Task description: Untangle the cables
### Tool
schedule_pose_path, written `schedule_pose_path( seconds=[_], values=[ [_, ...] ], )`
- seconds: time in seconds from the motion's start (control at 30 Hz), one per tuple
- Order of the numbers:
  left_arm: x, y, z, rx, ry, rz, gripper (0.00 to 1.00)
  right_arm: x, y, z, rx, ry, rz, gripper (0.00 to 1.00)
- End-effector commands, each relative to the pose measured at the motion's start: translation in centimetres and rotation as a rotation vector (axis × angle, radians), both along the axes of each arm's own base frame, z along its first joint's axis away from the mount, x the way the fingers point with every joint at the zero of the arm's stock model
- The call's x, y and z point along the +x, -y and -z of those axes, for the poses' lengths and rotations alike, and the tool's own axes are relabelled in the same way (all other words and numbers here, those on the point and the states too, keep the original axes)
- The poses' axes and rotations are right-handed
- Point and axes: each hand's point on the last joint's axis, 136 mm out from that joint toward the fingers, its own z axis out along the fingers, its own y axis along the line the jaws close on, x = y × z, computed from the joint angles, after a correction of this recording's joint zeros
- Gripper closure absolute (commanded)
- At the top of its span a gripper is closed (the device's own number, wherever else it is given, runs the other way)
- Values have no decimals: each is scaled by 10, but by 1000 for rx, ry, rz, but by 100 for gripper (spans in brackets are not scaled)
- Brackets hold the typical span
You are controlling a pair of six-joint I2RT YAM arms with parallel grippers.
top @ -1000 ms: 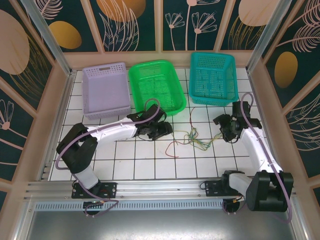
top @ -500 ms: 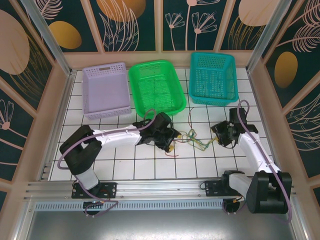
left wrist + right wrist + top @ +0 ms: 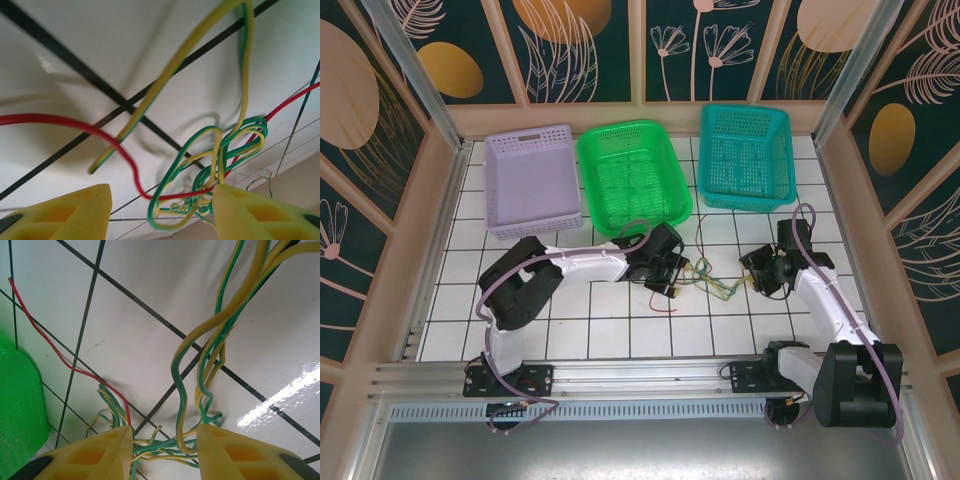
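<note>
Your left arm [image 3: 582, 266] and right arm [image 3: 827, 302]: white links, black joints, a purple-grey cable [image 3: 807, 214] each; left gripper [image 3: 160, 197] and right gripper [image 3: 165, 440] have yellow fingers.

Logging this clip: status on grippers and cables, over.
Left gripper open, fingers astride the cables. Right gripper open, same bundle between its fingers. Cables tangled on the tiles. Baskets stand clear.

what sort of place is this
Probably a robot test booth, not a home: two arms bolted to a metal rail, a white gridded table walled by leaf-print panels, three plastic baskets and tangled cables.
</note>
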Motion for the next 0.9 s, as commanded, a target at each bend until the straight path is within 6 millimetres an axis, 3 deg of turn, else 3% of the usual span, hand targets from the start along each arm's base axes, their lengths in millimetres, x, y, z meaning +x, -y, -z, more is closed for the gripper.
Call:
schedule_pose_path(
  seconds=[0.0,0.23,0.4,0.6,0.87],
  values=[
    [1,-9,13,64,-84,-114,46,-3,-5,-1,9,8,-27,61],
    [-6,-24,23,128,-106,-117,58,-8,-10,-3,28,-5,-28,60],
    [-10,-29,32,149,-116,-115,69,-20,-15,-1,27,-38,-36,49],
    [-11,-32,38,154,-113,-111,88,-30,-11,25,-6,-91,-36,43],
    [-10,-43,28,179,-66,-112,95,-16,-12,52,-20,-119,-28,45]
  ],
)
